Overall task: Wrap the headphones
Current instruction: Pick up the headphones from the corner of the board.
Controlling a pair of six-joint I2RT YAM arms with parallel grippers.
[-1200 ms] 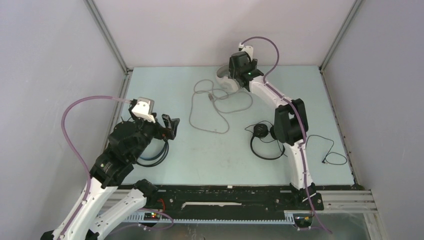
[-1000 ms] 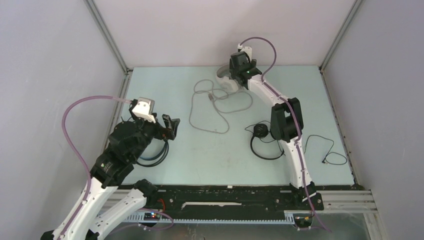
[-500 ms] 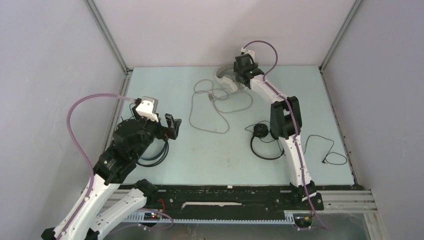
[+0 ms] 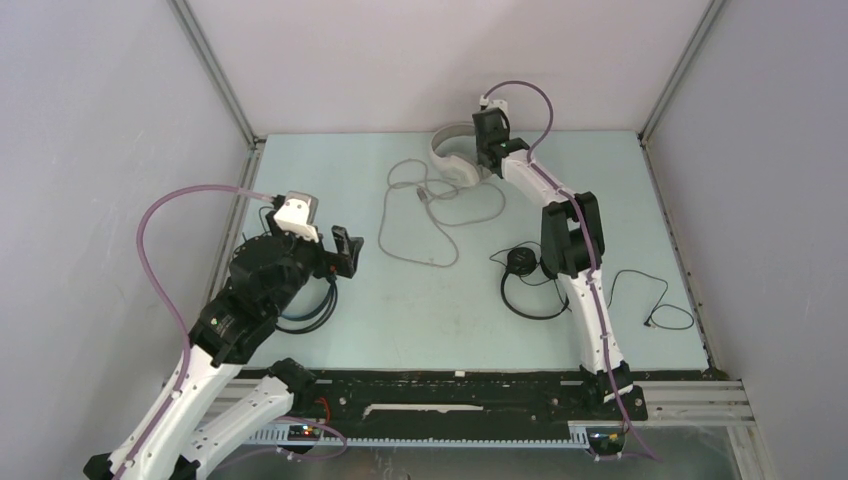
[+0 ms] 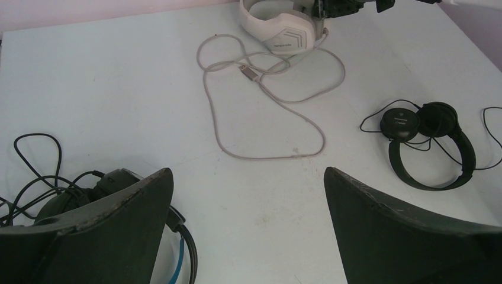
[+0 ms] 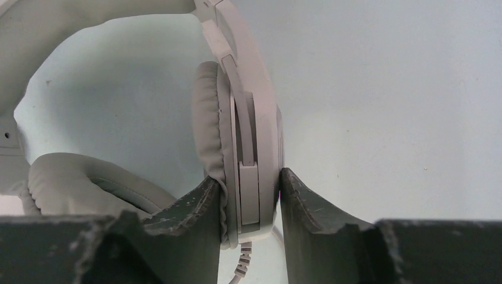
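Gripping, with the right jaws closed across pad and shell, one ear cup of the white-grey padded plastic headphones at the far edge of the pale bench, loose grey cable sprawled toward the middle. Holding the left jaws wide open, empty, near the left edge. Next, likely: steadying the set and gathering that cable around the band.

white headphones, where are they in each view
Top external: white headphones at far centre, right gripper on them.
Left wrist: white headphones top centre, above the grey cable loops.
Right wrist: ear cup mid-frame, clamped between the fingers.
Shared landmark: the right gripper at the ear cup.
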